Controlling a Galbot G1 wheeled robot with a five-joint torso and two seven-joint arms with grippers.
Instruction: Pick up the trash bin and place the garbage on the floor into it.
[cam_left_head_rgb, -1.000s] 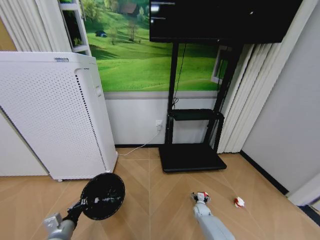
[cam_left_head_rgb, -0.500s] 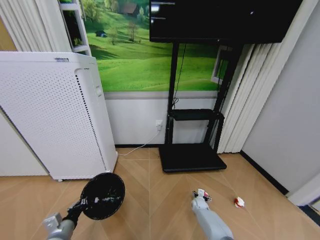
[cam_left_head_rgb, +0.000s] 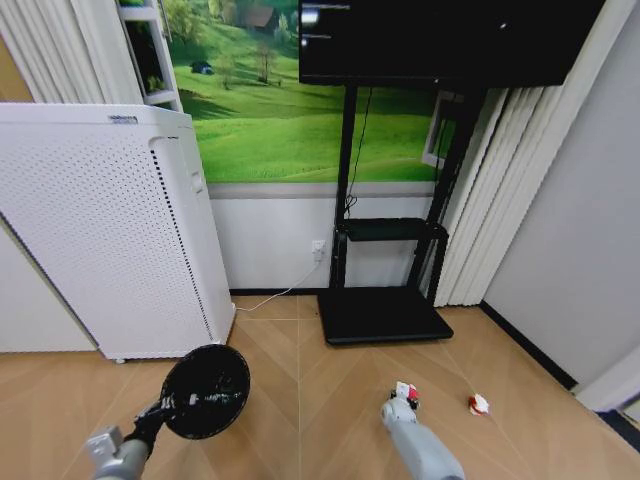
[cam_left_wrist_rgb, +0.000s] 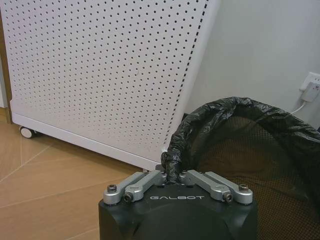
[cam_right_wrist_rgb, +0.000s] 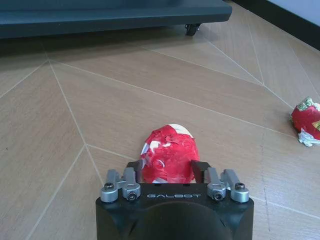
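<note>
Bin (cam_left_head_rgb: 205, 391) in left pincer (cam_left_wrist_rgb: 173, 175), right pincer (cam_right_wrist_rgb: 168, 172) closing on scrap

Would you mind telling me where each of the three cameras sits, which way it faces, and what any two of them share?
Head view: high on the robot, facing forward and down at the floor, the white perforated cabinet and the TV stand; both arms show.
Left wrist view: behind the left gripper, shut on the trash bin rim, facing the cabinet.
Right wrist view: behind the right gripper, low over the floor, closing on a red-and-white scrap; a second scrap lies apart.
Shared: head and left wrist views both show bin and cabinet.
</note>
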